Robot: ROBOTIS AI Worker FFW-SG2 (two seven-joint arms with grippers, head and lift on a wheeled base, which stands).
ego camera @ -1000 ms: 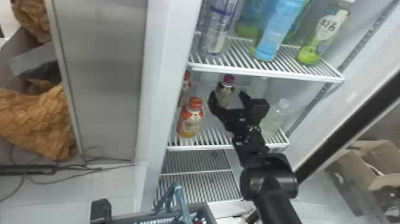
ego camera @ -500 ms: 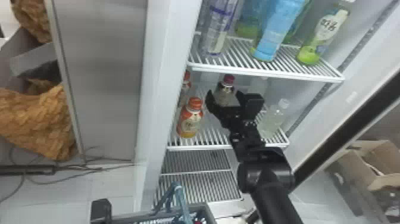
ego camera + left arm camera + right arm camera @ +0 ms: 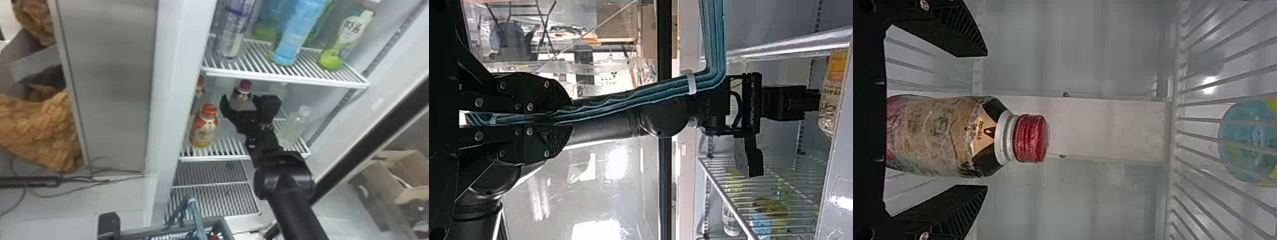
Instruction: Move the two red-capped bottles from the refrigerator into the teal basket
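Observation:
In the head view, my right gripper (image 3: 242,110) is open around a red-capped bottle (image 3: 245,85) upright on the lower shelf. The right wrist view has this bottle (image 3: 948,135) between the spread fingers of my right gripper (image 3: 984,120), apart from both fingertips. A black part of my left gripper (image 3: 109,224) is at the bottom left, by the basket (image 3: 223,225) with its teal handle (image 3: 193,210). Something red lies in the basket at the bottom edge. In the left wrist view my left gripper (image 3: 566,120) is shut on the teal handle (image 3: 629,100).
An orange-capped bottle (image 3: 204,129) stands left of the right gripper, another red-topped bottle (image 3: 199,89) behind it. A clear bottle (image 3: 293,126) is to the right. Tall bottles stand on the upper shelf (image 3: 287,76); the refrigerator's side wall (image 3: 172,95) borders the left.
My right gripper has shifted slightly left and farther in, so the bottle sits deeper between its fingers. The left gripper and the basket have stayed put.

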